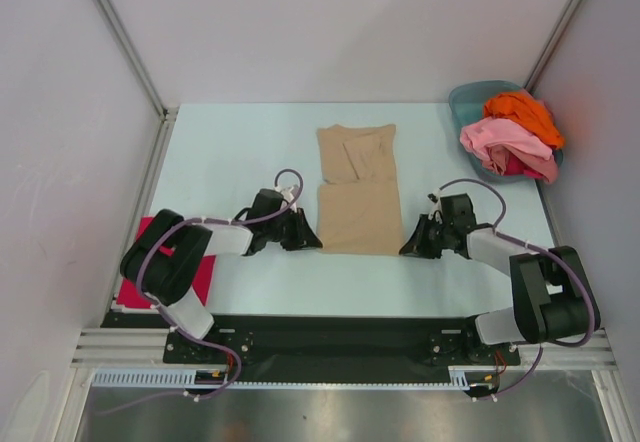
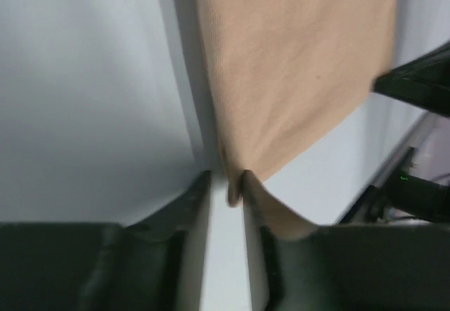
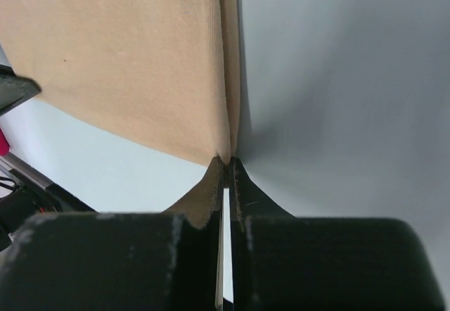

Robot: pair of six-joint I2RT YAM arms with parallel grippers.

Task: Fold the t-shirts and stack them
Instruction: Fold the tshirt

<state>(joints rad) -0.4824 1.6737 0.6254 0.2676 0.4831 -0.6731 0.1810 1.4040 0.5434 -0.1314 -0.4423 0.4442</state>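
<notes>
One tan cloth t-shirt [image 1: 358,212] is counted at the centre of the desk [image 1: 230,162], one magenta-red cloth t-shirt [image 1: 132,290] at 8 o'clock. One orange t-shirt [image 1: 525,112], one pink t-shirt [image 1: 500,142] and one red t-shirt [image 1: 520,167] are counted in one teal plastic basin [image 1: 466,102] at 2 o'clock.

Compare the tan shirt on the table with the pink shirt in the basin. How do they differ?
The tan shirt lies flat and smooth; the pink shirt is crumpled. The tan shirt rests on the table; the pink shirt is heaped in the basin with an orange shirt. The tan shirt is partly folded, the pink shirt not. Both are soft cloth.
</notes>
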